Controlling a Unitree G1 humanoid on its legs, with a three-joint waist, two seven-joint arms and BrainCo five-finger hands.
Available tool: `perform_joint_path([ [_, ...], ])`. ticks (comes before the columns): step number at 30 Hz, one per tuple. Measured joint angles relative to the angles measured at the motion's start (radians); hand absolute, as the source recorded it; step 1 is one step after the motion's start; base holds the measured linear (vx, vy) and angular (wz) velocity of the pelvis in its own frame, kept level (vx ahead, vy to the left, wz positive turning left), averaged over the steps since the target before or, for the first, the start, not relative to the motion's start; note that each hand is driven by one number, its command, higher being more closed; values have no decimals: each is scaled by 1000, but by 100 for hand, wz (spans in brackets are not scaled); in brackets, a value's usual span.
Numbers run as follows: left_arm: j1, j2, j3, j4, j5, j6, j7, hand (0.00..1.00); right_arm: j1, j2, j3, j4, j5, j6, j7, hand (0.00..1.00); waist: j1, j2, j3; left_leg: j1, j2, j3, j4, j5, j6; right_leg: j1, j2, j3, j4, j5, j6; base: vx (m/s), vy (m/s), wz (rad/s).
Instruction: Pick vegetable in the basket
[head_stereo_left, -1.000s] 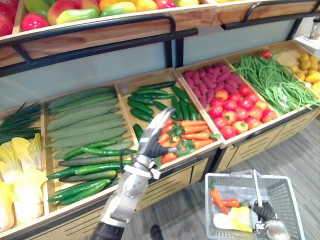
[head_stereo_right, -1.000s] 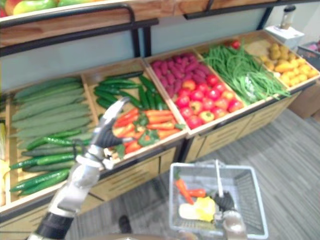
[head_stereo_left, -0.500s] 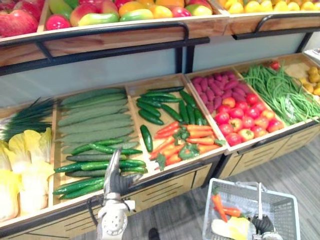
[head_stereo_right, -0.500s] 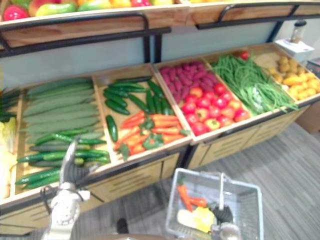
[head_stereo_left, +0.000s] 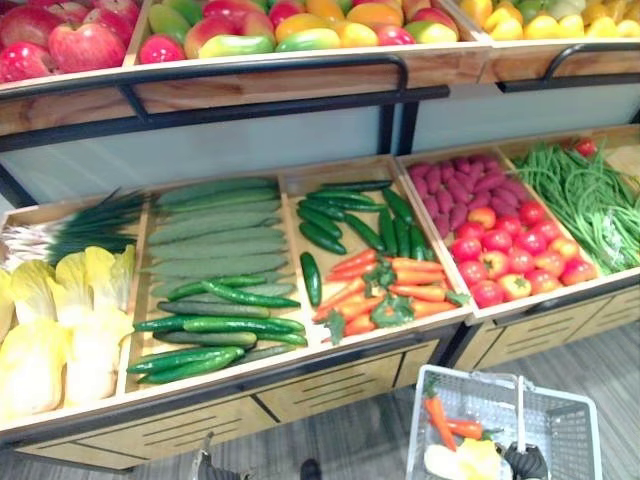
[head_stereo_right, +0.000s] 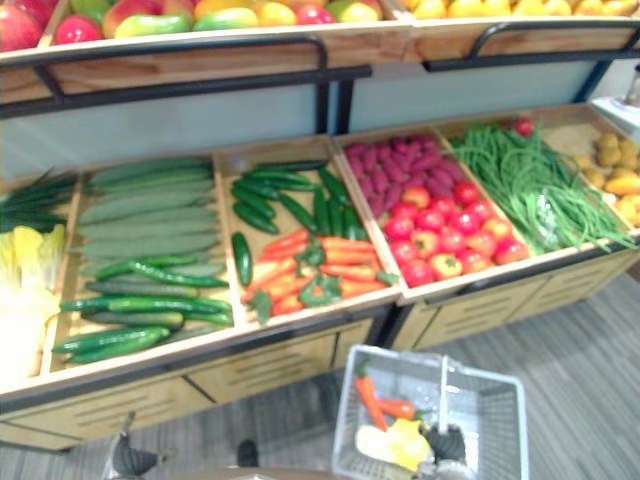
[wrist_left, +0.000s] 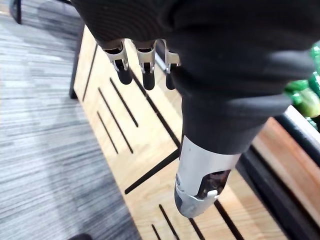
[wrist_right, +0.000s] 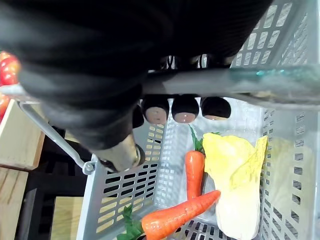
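Note:
A grey plastic basket (head_stereo_left: 598, 441) hangs low in front of the stand, at the right. My right hand (wrist_right: 120, 85) is shut on its handle (wrist_right: 235, 82). In the basket lie two carrots (wrist_right: 194, 172) and a pale yellow cabbage (wrist_right: 235, 175). My left hand (wrist_left: 210, 75) hangs low before the stand's wooden front, with its fingers (wrist_left: 123, 67) straight and nothing in them. It also peeks in at the lower edge (head_stereo_left: 207, 466). On the stand, a bin of loose carrots (head_stereo_left: 400, 285) and dark cucumbers (head_stereo_left: 320, 215) sits in the middle.
The slanted stand also holds long cucumbers (head_stereo_left: 215, 325), yellow cabbages (head_stereo_left: 60, 330), scallions (head_stereo_left: 80, 225), tomatoes (head_stereo_left: 510, 265), purple sweet potatoes (head_stereo_left: 460, 180) and green beans (head_stereo_left: 585, 200). A fruit shelf (head_stereo_left: 250, 35) with a black rail runs above. Grey carpet lies below.
My left arm has come down from above the carrot bin to the lower edge, its hand holding nothing. The camera has shifted. The right hand keeps its hold on the basket.

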Motion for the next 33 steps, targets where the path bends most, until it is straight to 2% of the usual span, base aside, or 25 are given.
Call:
perform_joint_path([
  [1, -19, 0, 21, 70, -32, 1, 2, 0, -3, 0, 0, 14, 0, 0, -1, 100, 0, -2, 2, 8, -2, 1, 0, -2, -1, 4, -4, -1, 5, -4, 1, 39, -13, 7],
  [3, -47, 0, 79, 189, -78, 36, -6, 0, -18, 0, 0, 30, 1, 0, -1, 100, 0, -3, 3, 20, -3, 6, 0, -10, -4, 14, -5, 3, 6, -9, -2, 36, -10, -8],
  [5, -59, 2, 126, 300, -150, 84, -45, 0, -49, 0, -15, 57, -1, 1, 0, 100, 1, -8, 9, 35, 3, 33, 0, -19, -9, 11, -4, 31, 9, -11, -3, 37, -2, -31],
  [8, -61, 1, 126, 340, -184, 119, -99, 0, -63, 0, -27, 68, -1, 4, 2, 100, 3, -4, 13, 45, 9, 63, 0, -31, -15, 7, -4, 58, 8, -12, -4, 33, 4, -31],
  [9, -65, 1, 125, 340, -183, 125, -117, 0, -68, 0, -28, 68, -3, 8, 3, 100, 4, -5, 13, 46, 12, 78, 0, -37, -12, -7, -6, 74, 10, -17, -5, 107, 55, -86],
  [10, -142, 4, 52, 335, -188, 125, -170, 0, -104, -1, -60, 63, -4, 32, 4, 100, 1, -18, 48, 53, 10, 128, 8, -46, -13, -63, -21, 146, 62, -12, 3, 112, 76, -85],
  [11, -159, 12, 38, 333, -188, 121, -172, 0, -111, -1, -65, 61, -4, 33, 4, 100, 1, -14, 63, 66, 5, 139, 8, -51, -11, -64, -22, 161, 73, -12, 4, 117, 93, -72],
  [12, -164, 25, 16, 333, -188, 118, -175, 0, -110, -1, -65, 56, -3, 33, 4, 100, -5, -23, 71, 68, -2, 140, 8, -56, -9, -63, -28, 163, 72, -13, 4, 22, 46, -12],
  [13, -168, 30, 8, 333, -188, 116, -175, 0, -108, -1, -66, 54, -2, 33, 4, 100, -6, -18, 71, 70, -5, 140, 8, -58, -8, -62, -32, 165, 72, -13, 4, 24, 57, -1],
  [14, -178, 36, -1, 334, -188, 116, -175, 0, -107, -1, -70, 50, 0, 35, 4, 100, -14, -23, 86, 78, -9, 146, 8, -63, -4, -61, -38, 171, 72, -13, 4, -10, 70, -19],
  [15, -191, 39, -14, 333, -186, 118, -175, 0, -102, 2, -74, 28, 0, 40, 4, 100, -15, -39, 97, 75, -17, 172, 10, -70, -2, -87, -44, 207, 72, -8, 12, -18, 88, -50],
  [17, -200, 47, -23, 328, -185, 121, -175, 0, -104, 6, -61, -47, 0, 39, 4, 100, -16, -41, 95, 35, -18, 234, 49, -90, 9, -171, -51, 272, 109, 9, 27, -60, 47, -101],
  [18, -204, 54, -28, 308, -184, 121, -174, 0, -113, 9, -40, -105, -2, 38, 4, 100, -24, -43, 98, 16, -16, 303, 66, -103, 15, -267, -63, 274, 187, 27, 10, -92, 8, -154],
  [19, -219, 58, -25, 297, -184, 121, -176, 0, -116, 9, -30, -146, -9, 36, 4, 100, -35, -37, 126, 28, 0, 359, 89, -121, 28, -320, -68, 204, 257, 74, -61, -120, 8, -158],
  [20, -230, 61, -22, 288, -183, 120, -177, 0, -118, 8, -27, -147, -10, 36, 4, 100, -39, -36, 145, 47, 11, 388, 101, -133, 29, -320, -66, 156, 260, 108, -111, -100, 32, -189],
  [21, -228, 64, -20, 273, -182, 111, -181, 0, -116, 8, -18, -141, -10, 36, 4, 100, -25, -8, 146, 96, 53, 447, 90, -177, 42, -268, -29, 70, 177, 169, -157, -88, 26, -163],
  [22, -229, 69, -18, 273, -182, 102, -184, 0, -121, 13, -10, -141, -10, 34, 4, 100, -27, -16, 159, 115, 53, 492, 92, -184, 50, -263, -54, 32, 235, 127, -150, -105, 14, -180],
  [23, -232, 90, -23, 273, -182, 100, -192, 0, -104, 13, 7, -139, -10, 34, 6, 100, -31, -52, 159, 133, 52, 544, 125, -204, 58, -261, -100, -43, 364, 57, -143, -79, -25, -101],
  [25, -232, 91, -24, 278, -182, 103, -196, 0, -87, 9, 8, -131, -11, 35, 5, 100, -28, -71, 158, 133, 66, 608, 169, -227, 61, -222, -136, -119, 415, 33, -151, -100, -46, -100],
  [27, -230, 81, -22, 282, -182, 106, -196, 0, -88, 11, 20, -130, -11, 35, 6, 100, -27, -71, 158, 124, 78, 663, 197, -231, 67, -193, -148, -122, 371, 41, -136, -130, -83, -91],
  [28, -232, 80, -21, 285, -182, 106, -196, 0, -89, 14, 38, -123, -11, 35, 11, 100, -27, -73, 157, 107, 97, 689, 236, -237, 67, -172, -139, -110, 298, 37, -88, -123, -139, -74],
  [30, -233, 84, -19, 285, -182, 105, -194, 0, -90, 16, 69, -115, -11, 36, 21, 100, -25, -80, 153, 77, 132, 715, 297, -250, 61, -145, -103, -88, 166, 34, -29, -83, -242, -62],
  [31, -235, 80, -10, 288, -183, 106, -190, 0, -93, 15, 86, -110, -11, 35, 26, 100, -22, -75, 156, 66, 175, 737, 350, -260, 50, -119, -57, -79, 75, 30, -13, -92, -358, -79],
  [32, -230, 64, -9, 288, -183, 105, -187, 0, -94, 11, 87, -106, -10, 35, 25, 100, -21, -39, 171, 67, 226, 746, 391, -260, 47, -106, -7, -61, 36, 57, -29, -80, -278, -66],
  [33, -227, 51, -9, 289, -183, 106, -183, 0, -89, 9, 86, -104, -10, 35, 24, 100, -26, -22, 174, 70, 245, 747, 404, -258, 43, -100, 10, -56, 28, 59, -33, -93, -292, -42],
])
